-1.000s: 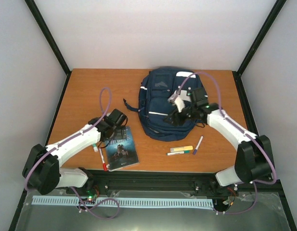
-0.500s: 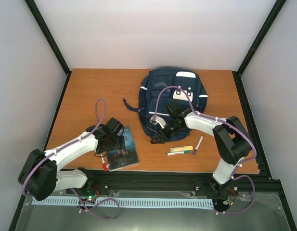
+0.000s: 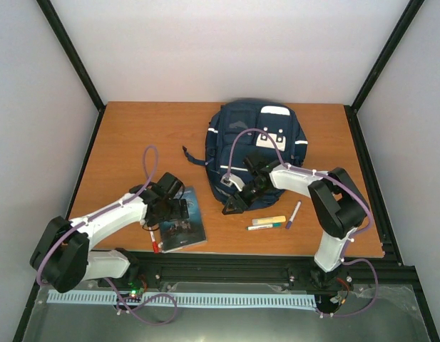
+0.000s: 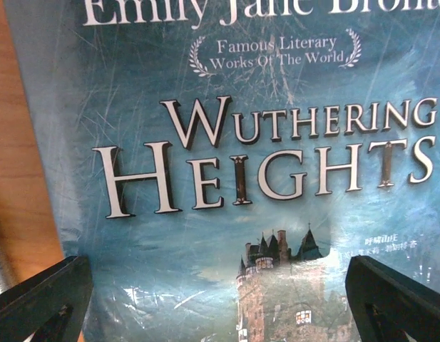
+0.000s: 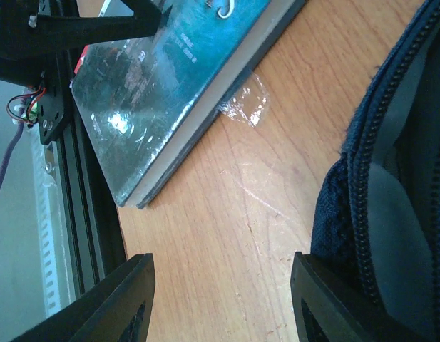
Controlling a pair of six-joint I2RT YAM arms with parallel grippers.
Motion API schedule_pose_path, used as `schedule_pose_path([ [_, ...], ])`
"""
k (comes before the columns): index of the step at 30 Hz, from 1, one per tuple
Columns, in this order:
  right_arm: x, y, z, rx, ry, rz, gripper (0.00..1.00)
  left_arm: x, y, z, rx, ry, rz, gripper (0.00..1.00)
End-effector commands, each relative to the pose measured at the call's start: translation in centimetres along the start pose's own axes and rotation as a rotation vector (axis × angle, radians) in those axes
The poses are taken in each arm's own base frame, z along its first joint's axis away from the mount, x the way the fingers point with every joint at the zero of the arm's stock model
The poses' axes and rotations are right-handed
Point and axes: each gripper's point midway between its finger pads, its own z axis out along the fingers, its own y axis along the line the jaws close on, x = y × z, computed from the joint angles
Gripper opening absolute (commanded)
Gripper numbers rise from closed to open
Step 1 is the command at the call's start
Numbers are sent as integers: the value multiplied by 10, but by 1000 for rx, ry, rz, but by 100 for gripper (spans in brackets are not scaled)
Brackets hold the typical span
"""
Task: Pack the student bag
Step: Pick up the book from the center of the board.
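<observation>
The student bag (image 3: 259,135), a navy backpack with white stripes, lies at the back right of the table. In the right wrist view its zipped edge (image 5: 391,185) fills the right side. My right gripper (image 3: 232,205) hangs low at the bag's near-left corner, open, with only bare wood between its fingers (image 5: 223,299). A teal book (image 3: 184,228), "Wuthering Heights" (image 4: 262,164), lies flat at the front left. My left gripper (image 3: 178,209) hovers right above its cover, wide open (image 4: 220,306), one finger (image 4: 41,299) over each side of the cover.
A yellow highlighter (image 3: 268,220), a green-tipped pen (image 3: 266,226) and a purple pen (image 3: 293,214) lie near the front edge, right of the right gripper. A red marker (image 3: 153,239) lies left of the book. A scrap of clear film (image 5: 244,107) sits beside the book.
The right arm swung from above the bag down to its near-left corner, close to the table. The left gripper shifted slightly nearer over the book and stayed open.
</observation>
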Motion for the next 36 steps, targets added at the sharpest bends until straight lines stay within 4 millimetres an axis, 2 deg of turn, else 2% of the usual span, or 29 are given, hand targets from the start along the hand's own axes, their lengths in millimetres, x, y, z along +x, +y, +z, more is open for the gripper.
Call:
schedule_pose_path([
  [1, -2, 2, 4, -15, 10, -5, 54, 2, -51, 13, 243, 54, -3, 100],
  [5, -1, -1, 5, -9, 15, -1, 54, -6, -86, 1, 382, 33, 49, 100],
  [8, 0, -3, 6, -2, 21, 4, 54, -12, -95, -7, 389, 10, 84, 100],
  [11, -1, -2, 5, 2, 21, 3, 53, -23, -84, -17, 333, -57, 91, 100],
  [17, -14, -1, 0, 29, 8, 5, 51, -31, -57, -38, 267, -169, 67, 100],
  [21, -20, 4, 4, 51, 24, -15, 49, -31, -40, -34, 211, -190, -1, 100],
  [25, -21, 5, 13, 89, 51, -30, 48, -20, -26, -18, 202, -135, -66, 99],
  [28, -23, 1, 23, 133, 81, -47, 47, -14, -25, -10, 230, -120, -90, 96],
  [31, -24, -12, 28, 201, 97, -26, 45, -13, -32, -6, 285, -118, -102, 92],
  [36, -12, -32, 34, 266, 137, 14, 44, -6, -40, -1, 359, -90, -124, 91],
])
